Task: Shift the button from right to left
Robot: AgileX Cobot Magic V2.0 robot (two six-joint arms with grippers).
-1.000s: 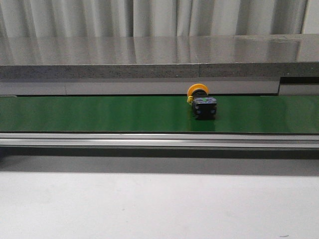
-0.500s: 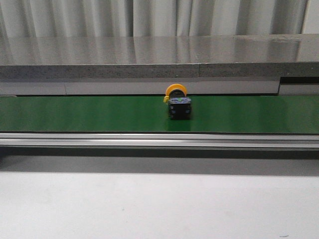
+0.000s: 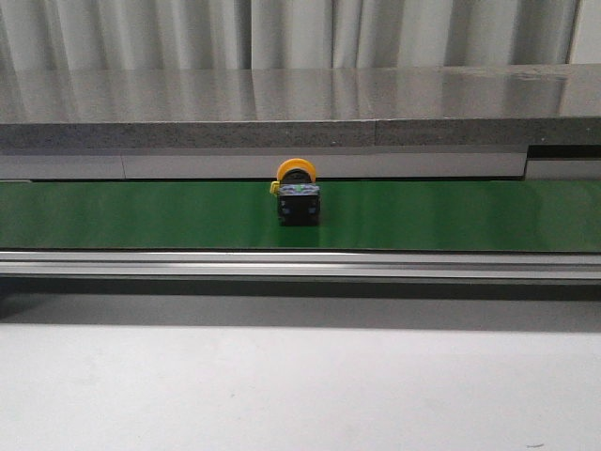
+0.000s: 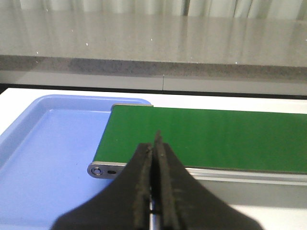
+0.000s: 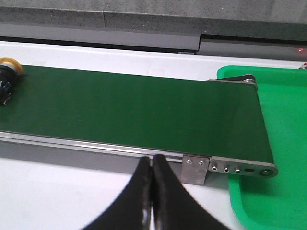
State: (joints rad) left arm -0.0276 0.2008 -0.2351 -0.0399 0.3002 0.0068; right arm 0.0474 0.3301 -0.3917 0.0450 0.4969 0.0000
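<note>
Long green conveyor belt before a grey stone ledge. Yellow-capped black push-button lying mid-frame on it, cap rearward. Left gripper clenched, empty, by blue tray; right gripper clenched, empty. Probably nearer neither arm.

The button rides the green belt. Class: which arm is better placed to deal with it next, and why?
Probably the left. The button sits mid-belt in the front view, and the left gripper, shut, waits at the belt end by the blue tray. The right gripper, shut, sits near the green tray.
</note>
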